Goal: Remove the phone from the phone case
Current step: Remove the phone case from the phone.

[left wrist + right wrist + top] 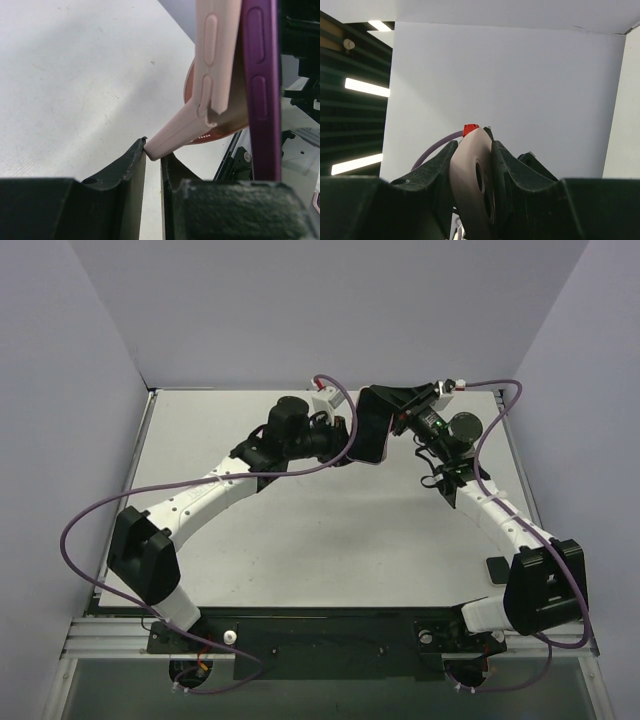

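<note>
The phone (pixel 260 90) is purple and stands upright in mid-air; its pale pink case (pixel 215 60) has side buttons, and its lower corner is bent away from the phone. My left gripper (pixel 153 150) is shut on that peeled corner of the case. In the top view the phone and case (pixel 372 430) hang above the back middle of the table, between my left gripper (pixel 347 440) and my right gripper (pixel 392 412). In the right wrist view my right gripper (pixel 472 137) is shut on the other end, where the pink case (pixel 467 175) with its camera hole shows between the fingers.
The white table (pixel 330 540) has walls on the left, back and right. A small dark pad (pixel 497 567) lies near the right arm's base. Purple cables (pixel 90 515) loop beside both arms.
</note>
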You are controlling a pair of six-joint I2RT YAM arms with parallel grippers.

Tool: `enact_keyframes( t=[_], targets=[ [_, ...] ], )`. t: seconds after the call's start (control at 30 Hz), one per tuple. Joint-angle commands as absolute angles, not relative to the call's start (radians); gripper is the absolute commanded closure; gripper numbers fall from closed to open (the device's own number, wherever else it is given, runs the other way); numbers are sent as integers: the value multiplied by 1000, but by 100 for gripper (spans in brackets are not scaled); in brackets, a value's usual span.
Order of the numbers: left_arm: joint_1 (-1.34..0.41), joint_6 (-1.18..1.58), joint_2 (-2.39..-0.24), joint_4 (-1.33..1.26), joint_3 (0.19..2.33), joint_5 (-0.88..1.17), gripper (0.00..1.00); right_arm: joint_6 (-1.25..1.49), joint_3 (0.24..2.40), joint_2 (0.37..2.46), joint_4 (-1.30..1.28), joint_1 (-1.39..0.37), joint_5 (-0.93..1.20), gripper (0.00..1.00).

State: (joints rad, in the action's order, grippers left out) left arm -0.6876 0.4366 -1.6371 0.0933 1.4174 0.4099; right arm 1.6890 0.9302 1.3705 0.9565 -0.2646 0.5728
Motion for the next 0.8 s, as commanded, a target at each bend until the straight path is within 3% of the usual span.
enact_keyframes(
  t=[0.0, 0.13, 0.23, 0.37, 0.53, 0.67, 0.77],
  targets=[
    [-644, 458, -1612, -52, 1422, 130, 100, 1924, 943, 1327, 1141, -314, 700, 100],
    [-624, 579, -1582, -69, 1391, 297, 95, 1860, 951, 1336, 1136, -282, 667, 100],
    [-601, 681, -1543, -118, 1341, 467, 72, 1741, 957, 1322, 1040, -240, 657, 100],
    [-554, 751, -1430, -201, 1192, 596, 57, 1703, 972, 1351, 1031, -183, 649, 100],
    [-474, 811, -1229, -337, 1013, 733, 48, 1680, 991, 1385, 1040, -152, 643, 100],
    [-488, 926, -1180, -455, 1037, 848, 47, 1612, 1005, 1376, 976, -153, 638, 100],
    [-552, 1124, -1206, -605, 1074, 807, 43, 1589, 1000, 1365, 948, -152, 624, 100]
  ],
)
